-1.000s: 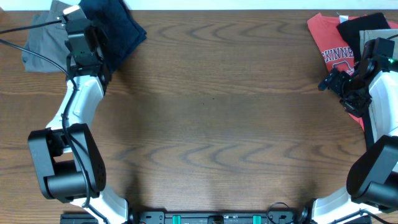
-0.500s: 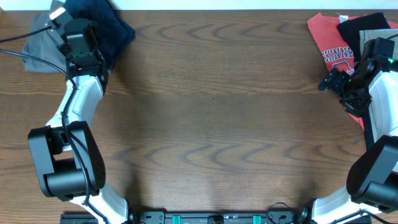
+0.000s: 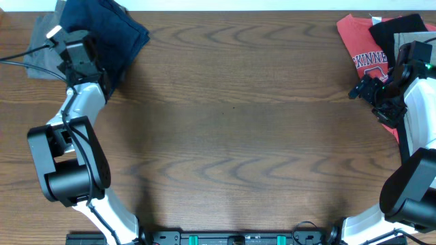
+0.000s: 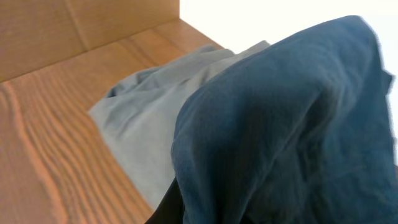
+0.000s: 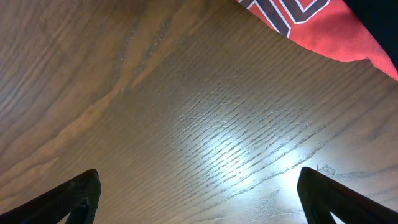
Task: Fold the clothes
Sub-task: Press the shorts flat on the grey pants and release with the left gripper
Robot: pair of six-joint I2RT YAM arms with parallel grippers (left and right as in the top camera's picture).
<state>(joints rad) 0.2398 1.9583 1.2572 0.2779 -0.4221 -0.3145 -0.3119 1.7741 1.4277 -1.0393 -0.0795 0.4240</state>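
Judged partway: dark navy fabric garment laid over grey cloth garment at table's far-left corner, left hand gripping the navy garment, rumpled red printed T-shirt unfolded beside right hand, fingers apart, empty.

Setting: robot test station in a lab, not a home. Evidence: wood-grain bench. Left arm and right arm stand at its near edge beside a black mounting rail. A loose cable trails over the far left corner. Plain white surround beyond the bench. Sample clothing is heaped at the far corners: navy garment, red T-shirt.
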